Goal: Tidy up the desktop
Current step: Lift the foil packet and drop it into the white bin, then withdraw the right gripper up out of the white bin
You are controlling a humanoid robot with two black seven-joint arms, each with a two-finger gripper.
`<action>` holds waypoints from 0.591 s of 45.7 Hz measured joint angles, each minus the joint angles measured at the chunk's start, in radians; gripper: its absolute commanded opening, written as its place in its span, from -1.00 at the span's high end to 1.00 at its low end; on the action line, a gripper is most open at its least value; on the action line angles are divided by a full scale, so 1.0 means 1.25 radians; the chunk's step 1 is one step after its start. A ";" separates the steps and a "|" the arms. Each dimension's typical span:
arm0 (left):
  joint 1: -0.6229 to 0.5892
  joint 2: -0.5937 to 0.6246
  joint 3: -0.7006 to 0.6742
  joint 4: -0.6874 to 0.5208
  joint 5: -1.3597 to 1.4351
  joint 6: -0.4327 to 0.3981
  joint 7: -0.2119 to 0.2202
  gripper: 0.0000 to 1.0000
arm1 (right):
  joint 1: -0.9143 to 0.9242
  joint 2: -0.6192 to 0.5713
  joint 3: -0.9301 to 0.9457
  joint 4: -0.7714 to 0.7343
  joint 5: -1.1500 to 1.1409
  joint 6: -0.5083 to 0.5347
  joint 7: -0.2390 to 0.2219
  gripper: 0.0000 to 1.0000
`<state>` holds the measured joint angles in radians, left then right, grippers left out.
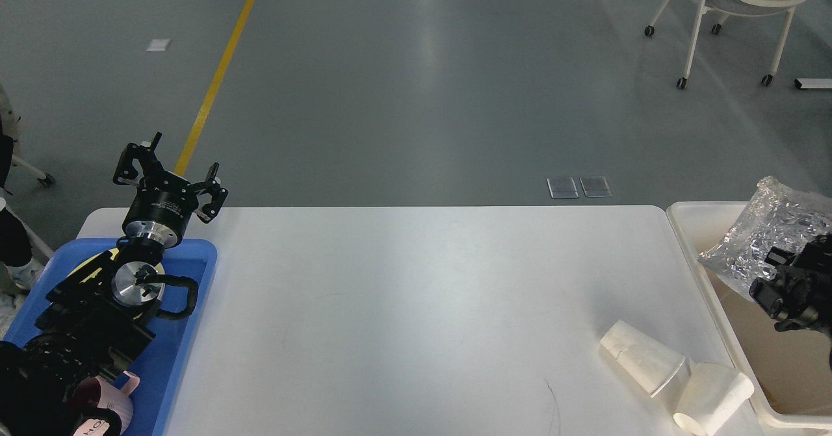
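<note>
The wide white desktop [403, 306] fills the middle of the head view. Two crumpled white paper cups [643, 357] [714, 396] lie on their sides near its front right corner. My left gripper [170, 171] is open and empty, raised above the back end of the blue tray [195, 306] at the left. My right gripper [777, 280] is over the cream-white bin [699, 225] at the right, up against a crinkled silver foil bag [770, 228]. It is dark and its fingers cannot be told apart.
A pink mug [107, 407] and a yellow-rimmed plate [97, 260] lie in the blue tray under my left arm. A white wheeled chair [734, 7] stands on the grey floor at the far right. A yellow floor line [221, 65] runs behind the table.
</note>
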<state>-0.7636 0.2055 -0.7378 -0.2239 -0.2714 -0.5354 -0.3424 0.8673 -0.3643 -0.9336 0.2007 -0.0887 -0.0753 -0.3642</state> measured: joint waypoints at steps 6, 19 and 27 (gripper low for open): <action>0.000 0.000 0.000 0.000 0.000 0.000 0.000 -0.99 | -0.048 0.035 0.037 -0.060 0.039 -0.008 -0.001 -0.76; 0.000 0.000 0.000 0.000 0.000 0.000 0.000 -0.99 | -0.059 0.043 0.049 -0.064 0.045 -0.009 0.006 -1.00; 0.000 0.000 0.000 0.000 0.000 0.000 0.000 -0.99 | -0.059 0.043 0.049 -0.064 0.045 -0.008 0.006 -1.00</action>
<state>-0.7636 0.2055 -0.7377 -0.2239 -0.2714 -0.5353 -0.3424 0.7932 -0.3108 -0.8728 0.1206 -0.0318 -0.0851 -0.3564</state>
